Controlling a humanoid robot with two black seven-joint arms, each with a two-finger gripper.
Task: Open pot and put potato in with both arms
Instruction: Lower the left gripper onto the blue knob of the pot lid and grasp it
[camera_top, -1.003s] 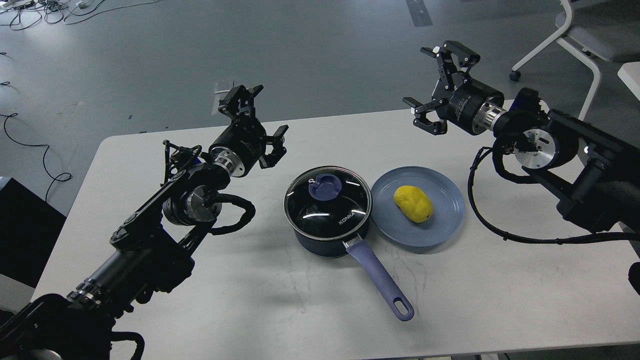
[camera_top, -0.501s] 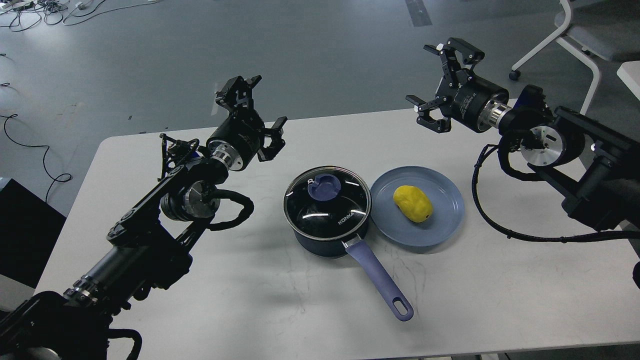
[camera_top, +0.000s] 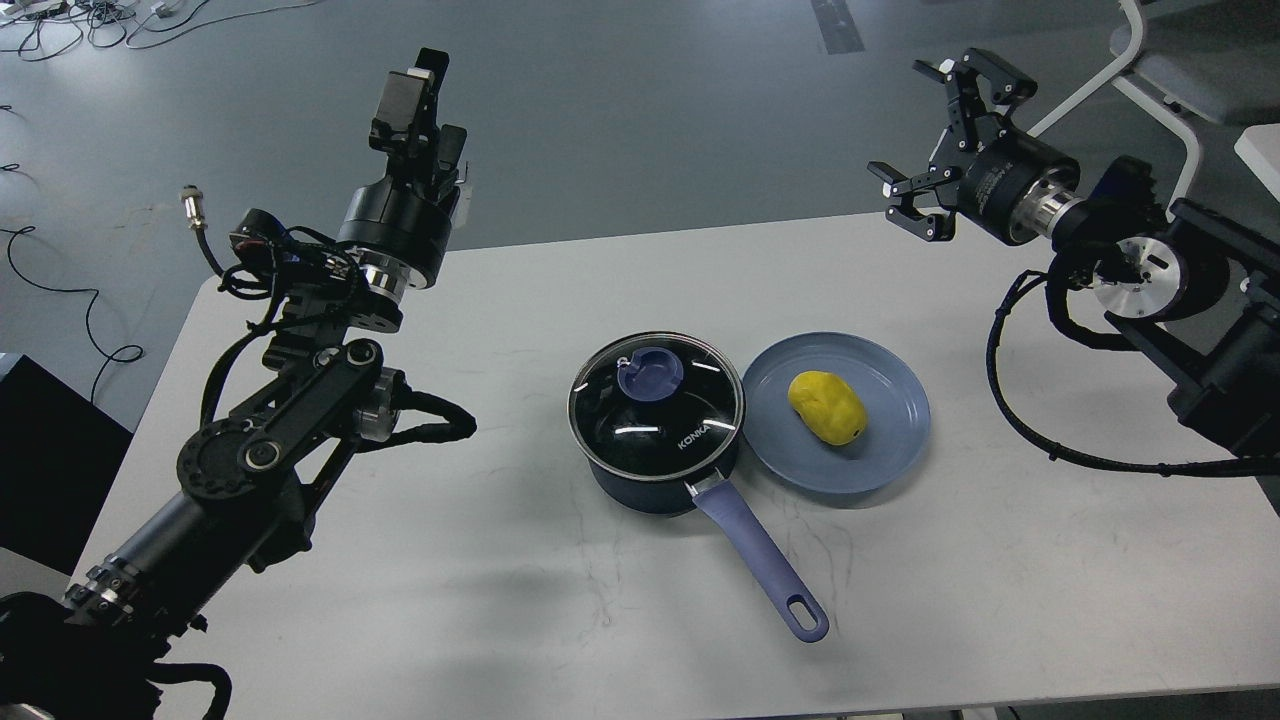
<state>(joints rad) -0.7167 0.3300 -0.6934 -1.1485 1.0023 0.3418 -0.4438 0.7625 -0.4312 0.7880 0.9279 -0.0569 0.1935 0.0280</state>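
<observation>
A dark pot (camera_top: 655, 450) with a glass lid (camera_top: 655, 405) and blue knob (camera_top: 650, 372) stands mid-table, lid on, its blue handle (camera_top: 760, 565) pointing to the near right. A yellow potato (camera_top: 826, 407) lies on a blue plate (camera_top: 890, 440) touching the pot's right side. My left gripper (camera_top: 418, 105) is raised high at the far left, well away from the pot, seen side-on so its fingers overlap. My right gripper (camera_top: 932, 140) is open and empty, high above the table's far right edge, beyond the plate.
The white table (camera_top: 560, 620) carries only the pot and plate. A white chair (camera_top: 1150, 70) stands on the grey floor at the far right. Cables lie on the floor at the far left.
My left gripper has swung up and to the left, away from the pot, and rotated. My right gripper has moved right and slightly up, away from the plate. Pot and potato have not moved.
</observation>
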